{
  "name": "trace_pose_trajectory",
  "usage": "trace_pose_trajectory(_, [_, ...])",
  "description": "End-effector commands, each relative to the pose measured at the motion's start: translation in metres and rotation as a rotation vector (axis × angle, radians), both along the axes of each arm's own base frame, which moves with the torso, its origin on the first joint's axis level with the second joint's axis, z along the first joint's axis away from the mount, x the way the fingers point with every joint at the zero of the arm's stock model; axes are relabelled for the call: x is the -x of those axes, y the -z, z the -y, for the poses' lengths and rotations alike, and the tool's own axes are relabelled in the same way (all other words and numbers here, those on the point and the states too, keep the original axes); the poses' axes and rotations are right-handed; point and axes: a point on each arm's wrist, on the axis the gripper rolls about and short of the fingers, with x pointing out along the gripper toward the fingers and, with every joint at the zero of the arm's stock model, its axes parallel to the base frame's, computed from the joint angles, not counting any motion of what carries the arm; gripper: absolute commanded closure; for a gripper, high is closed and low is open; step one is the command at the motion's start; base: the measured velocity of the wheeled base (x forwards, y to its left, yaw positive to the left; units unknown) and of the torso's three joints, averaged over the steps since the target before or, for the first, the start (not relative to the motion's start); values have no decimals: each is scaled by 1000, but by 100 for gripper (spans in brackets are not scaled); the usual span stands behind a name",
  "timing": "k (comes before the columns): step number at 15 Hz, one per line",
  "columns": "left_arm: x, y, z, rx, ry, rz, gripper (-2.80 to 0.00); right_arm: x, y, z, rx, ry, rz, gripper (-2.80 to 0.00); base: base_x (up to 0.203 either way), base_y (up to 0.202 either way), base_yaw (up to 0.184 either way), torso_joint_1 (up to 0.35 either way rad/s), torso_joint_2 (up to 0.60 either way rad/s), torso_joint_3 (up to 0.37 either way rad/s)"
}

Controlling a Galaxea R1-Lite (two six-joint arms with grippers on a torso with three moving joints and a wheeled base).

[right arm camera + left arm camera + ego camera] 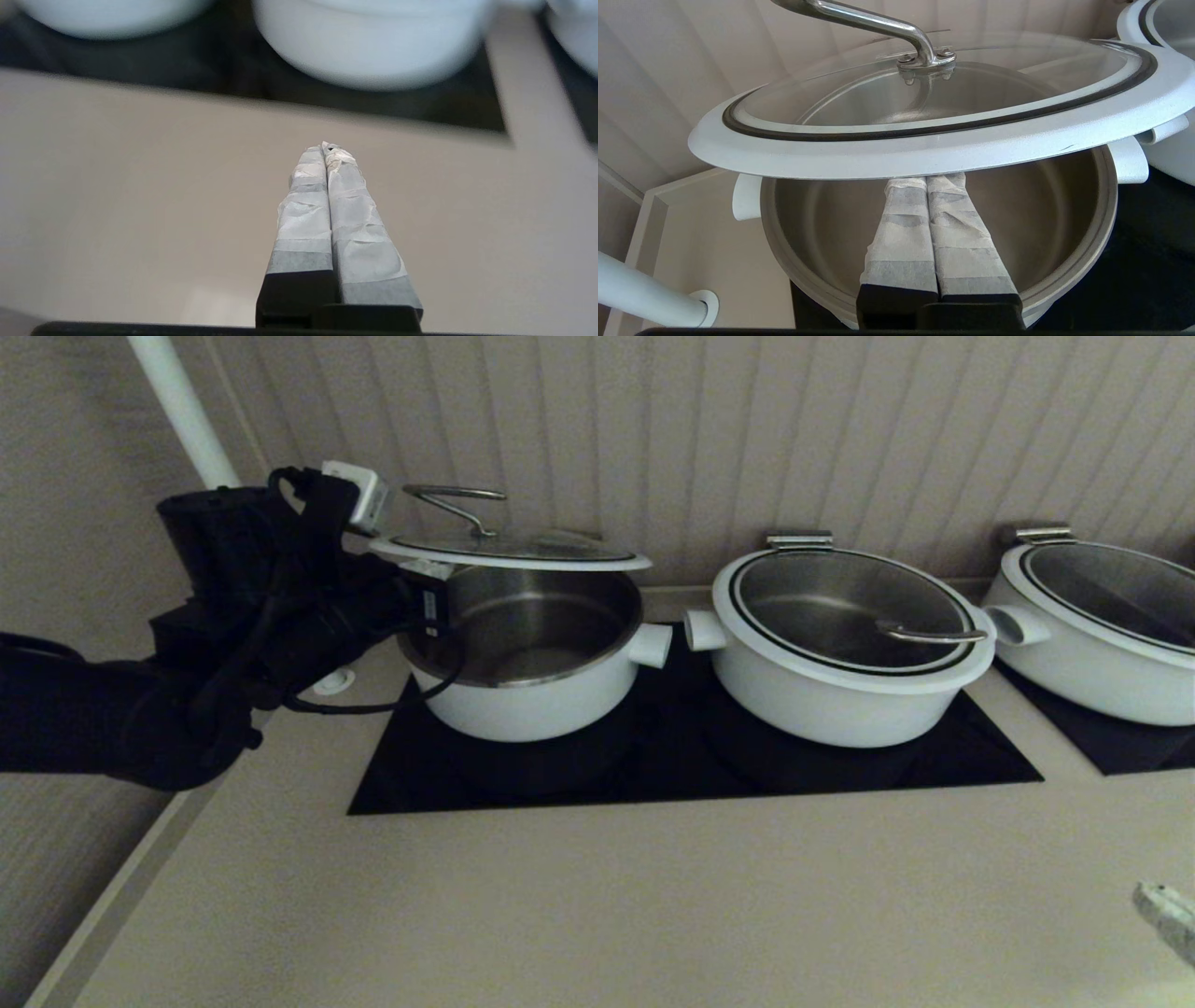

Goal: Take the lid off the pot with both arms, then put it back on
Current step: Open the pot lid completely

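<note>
Above the round steel-lined white pot point(523, 663), a glass lid point(509, 551) with white rim rests on the left gripper point(927, 179), whose taped fingers press together beneath it. Over the counter point(140, 186), the right gripper point(327, 148) is likewise closed, empty.

Two lidded white pots point(845, 649) point(1102, 625) right of centre, black cooktop point(695, 761), beige counter point(597, 905), ribbed wall point(747, 429)

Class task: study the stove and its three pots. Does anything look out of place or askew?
Yes. The lid of the leftmost pot hangs raised and tilted above it, propped on the left gripper, whose shut fingers reach under the rim. The right gripper is nowhere near it.
</note>
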Motion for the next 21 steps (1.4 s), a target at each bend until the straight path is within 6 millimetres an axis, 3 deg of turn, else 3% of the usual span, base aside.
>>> trace_pose_trajectory(1, [1, -2, 0, 2, 0, 9, 0, 28, 15, 3, 23, 65, 11, 0, 0, 0, 0, 0, 0, 0])
trace_pose_trajectory(3, [1, -2, 0, 2, 0, 10, 0, 46, 30, 5, 59, 93, 4, 0, 0, 0, 0, 0, 0, 0])
trace_pose_trajectory(7, [0, -1, 0, 1, 0, 7, 0, 53, 54, 6, 128, 105, -200, 0, 0, 0, 0, 0, 0, 0])
trace_pose_trajectory(18, [1, -2, 0, 4, 0, 10, 0, 53, 54, 6, 107, 108, -195, 0, 0, 0, 0, 0, 0, 0])
trace_pose_trajectory(21, [0, -2, 1, 3, 0, 8, 0, 61, 54, 6, 91, 170, -96, 0, 0, 0, 0, 0, 0, 0])
